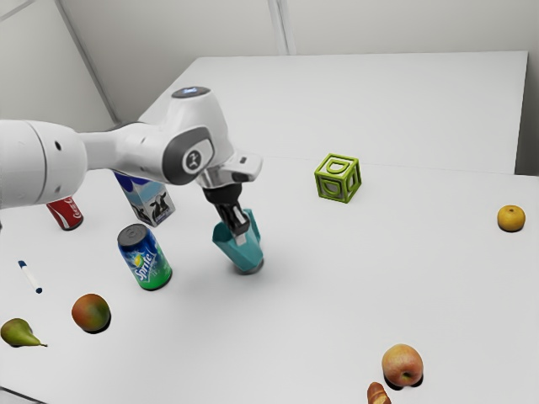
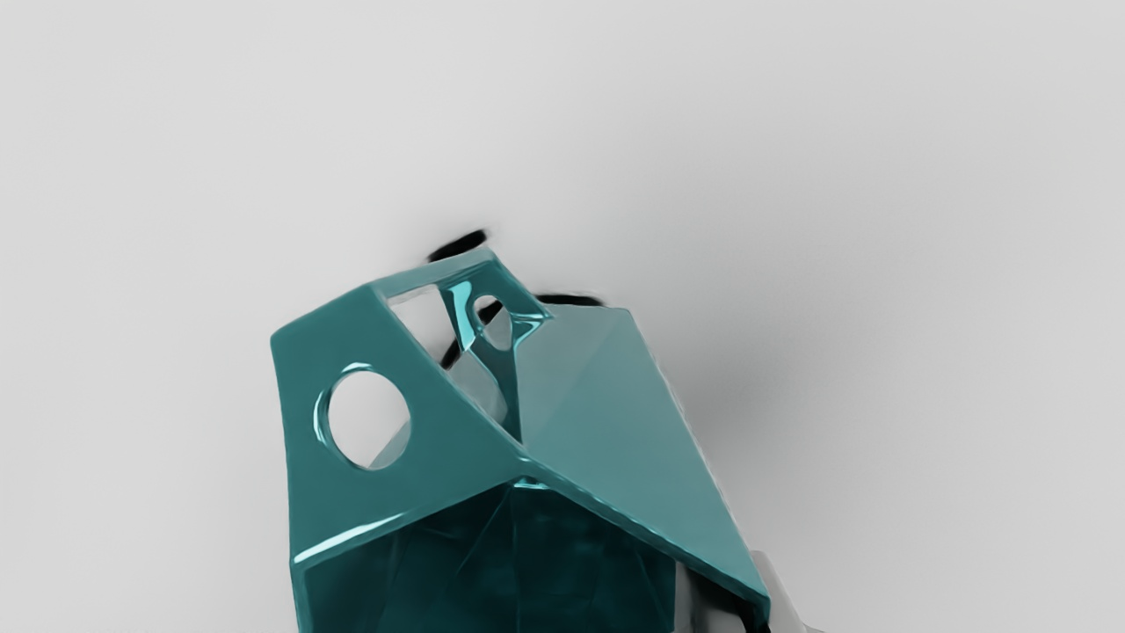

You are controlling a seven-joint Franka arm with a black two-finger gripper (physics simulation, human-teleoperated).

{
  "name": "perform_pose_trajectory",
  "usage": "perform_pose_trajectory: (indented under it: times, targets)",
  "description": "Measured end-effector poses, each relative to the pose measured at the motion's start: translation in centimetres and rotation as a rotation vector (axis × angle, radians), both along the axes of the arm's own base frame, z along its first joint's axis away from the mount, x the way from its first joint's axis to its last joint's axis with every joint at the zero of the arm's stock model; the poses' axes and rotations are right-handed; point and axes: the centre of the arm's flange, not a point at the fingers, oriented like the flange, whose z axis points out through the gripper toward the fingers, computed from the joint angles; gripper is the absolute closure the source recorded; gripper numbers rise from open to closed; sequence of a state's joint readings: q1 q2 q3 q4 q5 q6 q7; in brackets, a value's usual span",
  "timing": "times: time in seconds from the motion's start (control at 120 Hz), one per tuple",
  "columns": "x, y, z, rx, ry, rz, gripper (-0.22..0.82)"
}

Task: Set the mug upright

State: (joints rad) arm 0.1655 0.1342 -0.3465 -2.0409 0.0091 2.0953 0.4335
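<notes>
In the exterior view the gripper (image 1: 241,236) points down at the teal mug (image 1: 244,255), with a pale fingertip against the mug's wall. The mug leans a little, its opening up toward the hand and its base low over a small dark shadow; whether the base touches the table cannot be told. In the wrist view the mug (image 2: 580,396) shows its angular handle with round holes and its dark inside. There the gripper (image 2: 754,605) is shut on the mug's wall by the rim, one finger inside and one outside, both partly hidden.
On the white table (image 1: 320,311), a Sprite can (image 1: 145,257) stands close on the exterior view's left of the mug, with a milk carton (image 1: 147,200) behind it. A mango (image 1: 91,312) lies nearer the front. A green cube (image 1: 338,178) sits beyond the mug toward the right.
</notes>
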Motion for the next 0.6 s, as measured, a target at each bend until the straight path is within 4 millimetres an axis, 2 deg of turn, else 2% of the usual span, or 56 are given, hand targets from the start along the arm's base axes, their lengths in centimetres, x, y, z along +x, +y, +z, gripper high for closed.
perform_pose_trajectory:
  times: [0.342, 0.375, 0.5, 0.6]
  targets:
    - [-0.2, -0.6, -1.1, 0.044, 0.016, 0.064, 0.78]
    - [-0.2, -0.7, -1.1, 0.045, 0.017, 0.070, 0.74]
    - [-0.3, -1.1, -0.7, 0.049, 0.009, 0.083, 0.46]
    - [-0.3, -1.1, 0.5, 0.053, -0.012, 0.097, 0.29]
